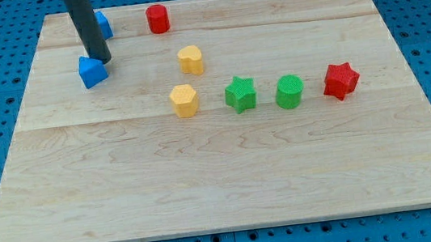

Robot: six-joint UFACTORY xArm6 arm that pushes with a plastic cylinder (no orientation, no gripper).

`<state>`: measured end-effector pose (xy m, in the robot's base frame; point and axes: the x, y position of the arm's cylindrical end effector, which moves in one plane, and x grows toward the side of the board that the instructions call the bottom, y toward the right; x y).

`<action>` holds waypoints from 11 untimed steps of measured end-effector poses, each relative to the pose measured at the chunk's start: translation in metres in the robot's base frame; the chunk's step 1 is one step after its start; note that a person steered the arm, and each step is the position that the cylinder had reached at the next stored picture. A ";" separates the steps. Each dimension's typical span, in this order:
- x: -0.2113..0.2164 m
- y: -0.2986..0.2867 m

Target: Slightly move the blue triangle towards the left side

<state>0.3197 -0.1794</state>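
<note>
My tip (99, 59) touches the blue triangle (92, 71) at its 1 o'clock edge. Behind the rod, at 12 o'clock, sits another blue block (104, 24), partly hidden. A red cylinder (157, 18) stands at its 3 o'clock. 2 yellow blocks (190, 59) (184, 100), a green star (240, 94), green cylinder (289, 91) and red star (340, 81) lie on the wooden board (222, 177).

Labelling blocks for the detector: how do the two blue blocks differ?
The blue triangle shows whole, just off my tip at its lower left; the other blue block is half hidden behind the rod, so its shape cannot be told. The blue triangle lies lower in the view; the other blue block sits near the board's top edge. Both are the same blue.
</note>
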 end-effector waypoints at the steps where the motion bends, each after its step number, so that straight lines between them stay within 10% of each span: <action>1: 0.000 -0.028; 5: 0.035 0.074; 11: 0.048 0.017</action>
